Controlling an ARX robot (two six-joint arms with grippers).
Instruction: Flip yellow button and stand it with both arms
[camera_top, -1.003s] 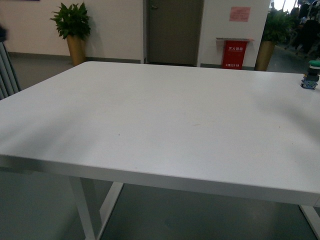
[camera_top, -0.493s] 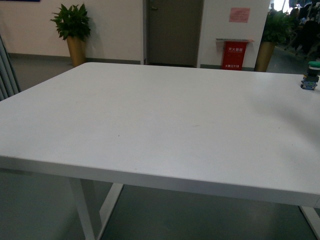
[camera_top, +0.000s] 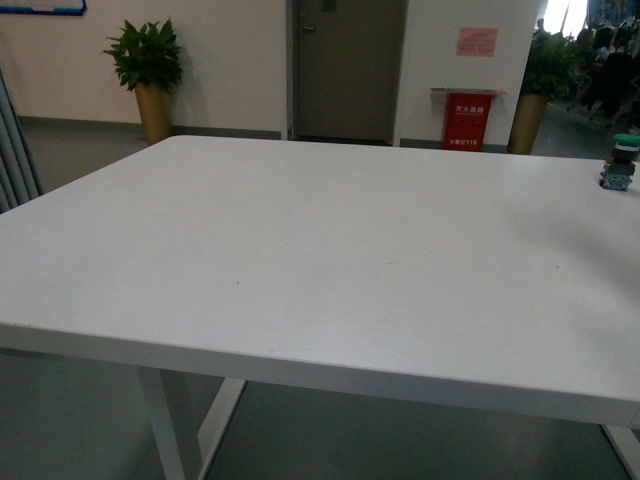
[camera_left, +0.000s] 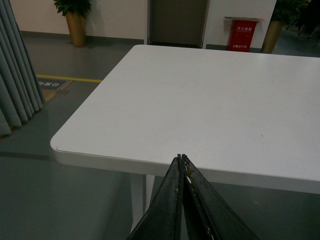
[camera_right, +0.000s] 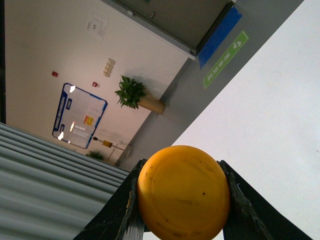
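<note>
In the right wrist view my right gripper (camera_right: 183, 192) is shut on the yellow button (camera_right: 183, 191). Its round yellow-orange cap faces the camera between the two black fingers (camera_right: 125, 205); its black body is hidden behind the cap. The button is held above the white table (camera_right: 270, 115). In the left wrist view my left gripper (camera_left: 181, 159) is shut and empty, its tips pressed together just off the near edge of the table (camera_left: 210, 100). Neither gripper nor the yellow button shows in the front view.
A green-capped button (camera_top: 620, 160) stands upright at the table's far right edge (camera_top: 300, 230). Beyond the table are a door, potted plants (camera_top: 148, 70) and a red box (camera_top: 467, 118). A grey curtain (camera_left: 17, 85) hangs to the left of the table.
The front view has shifted slightly: the table's far edge and the green-capped button sit a little lower in the picture. Nothing on the table has moved.
</note>
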